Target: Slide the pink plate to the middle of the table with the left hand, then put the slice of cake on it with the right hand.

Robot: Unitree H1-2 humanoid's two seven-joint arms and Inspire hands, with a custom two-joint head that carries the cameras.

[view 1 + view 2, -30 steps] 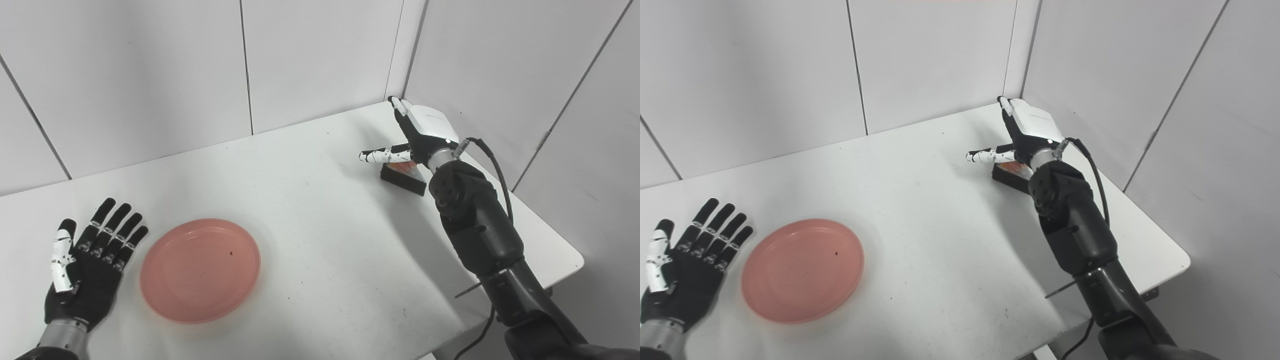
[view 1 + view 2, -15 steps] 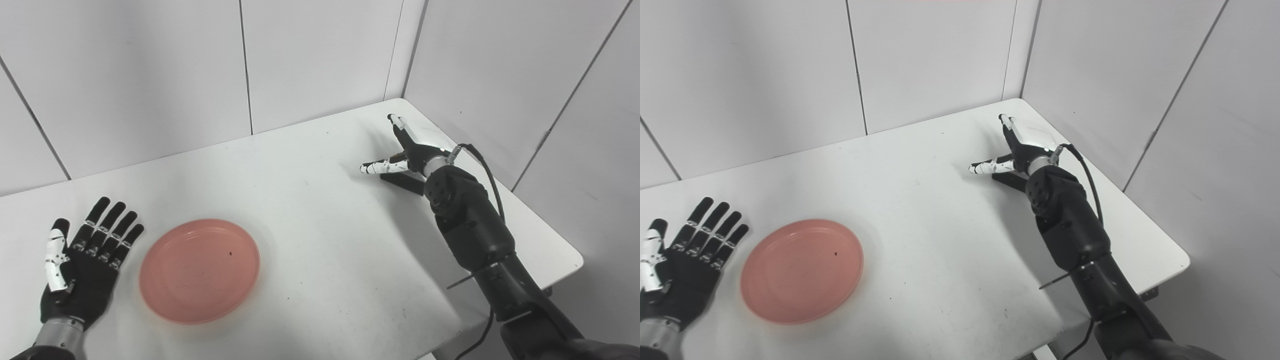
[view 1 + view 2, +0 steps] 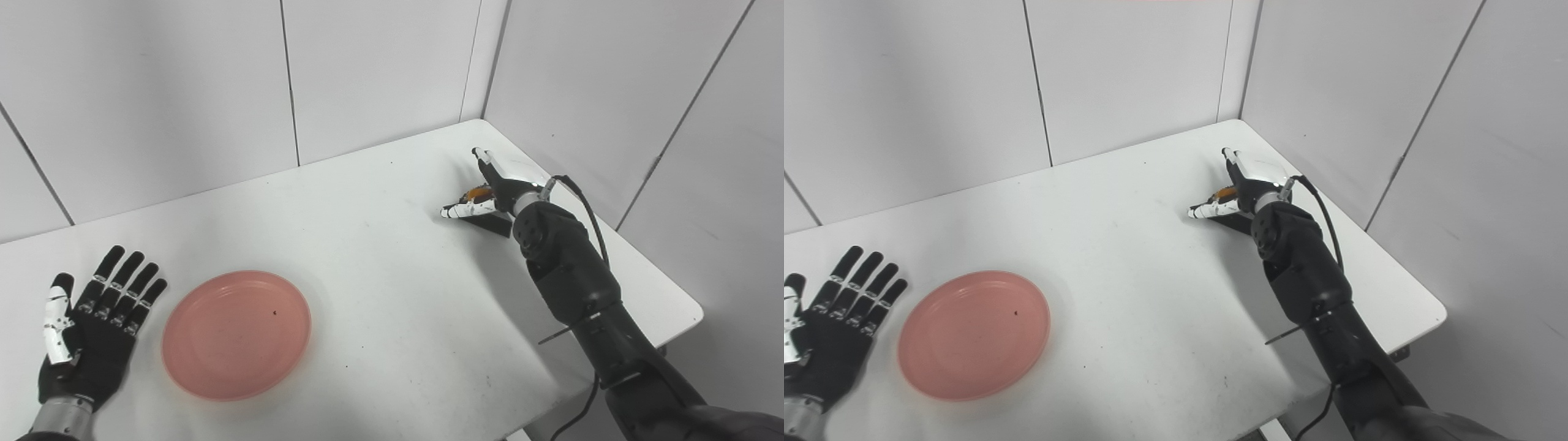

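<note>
The pink plate (image 3: pixel 236 335) sits left of centre on the tabletop (image 3: pixel 380 294) — apparently already slid. The left hand (image 3: pixel 92 334) lies flat, empty, beside it. The right hand (image 3: pixel 490 190) spreads over the cake slice (image 3: pixel 478 195) (no grip yet) — placing remains.

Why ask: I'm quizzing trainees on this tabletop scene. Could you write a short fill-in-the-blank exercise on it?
1. The plate on the table is ____ in colour.
2. The plate holds ____.
3. The hand lying flat beside the plate, fingers spread, is the ____ hand.
4. The right hand is at the slice of ____.

Missing words: pink; nothing; left; cake
</note>
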